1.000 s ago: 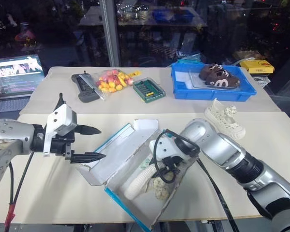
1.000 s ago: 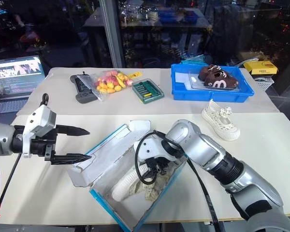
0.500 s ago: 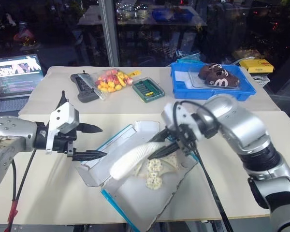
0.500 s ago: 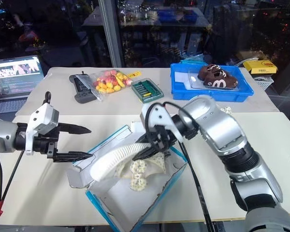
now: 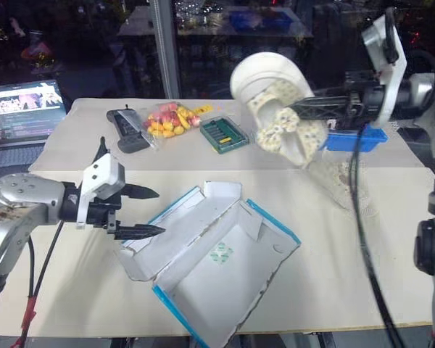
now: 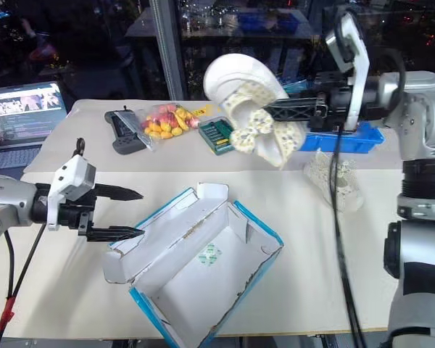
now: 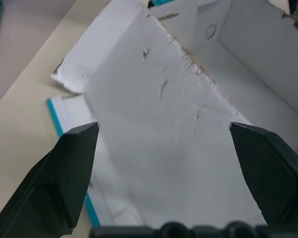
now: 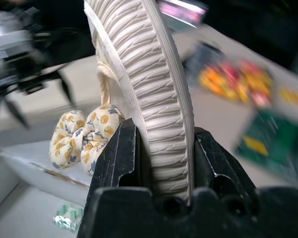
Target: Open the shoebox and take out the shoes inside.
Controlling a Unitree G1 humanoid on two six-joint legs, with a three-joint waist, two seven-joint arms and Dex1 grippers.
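The shoebox point(image 5: 210, 261) lies open mid-table, blue outside and white inside, with nothing in it but a small green sticker. Its lid flap point(image 7: 159, 99) is folded back toward my left gripper point(image 5: 159, 212), which hangs open just off the flap's edge, touching nothing. High over the table's right side, my right gripper point(image 5: 304, 116) is shut on a cream floral shoe point(image 5: 272, 87), its fingers clamped across the ribbed white sole point(image 8: 154, 89). The other cream shoe point(image 6: 333, 177) stands on the table to the right of the box, partly behind cables.
A blue plastic tray point(image 6: 362, 136) sits at the back right behind my right gripper. A green box point(image 5: 223, 134), a bag of colourful sweets point(image 5: 167, 119) and a black device point(image 5: 127, 130) line the back. A laptop point(image 5: 25, 109) stands far left.
My right gripper has lifted the shoe out of the box, swinging it up and to the right while the wrist rolled. The box is now empty. The left gripper has stayed put.
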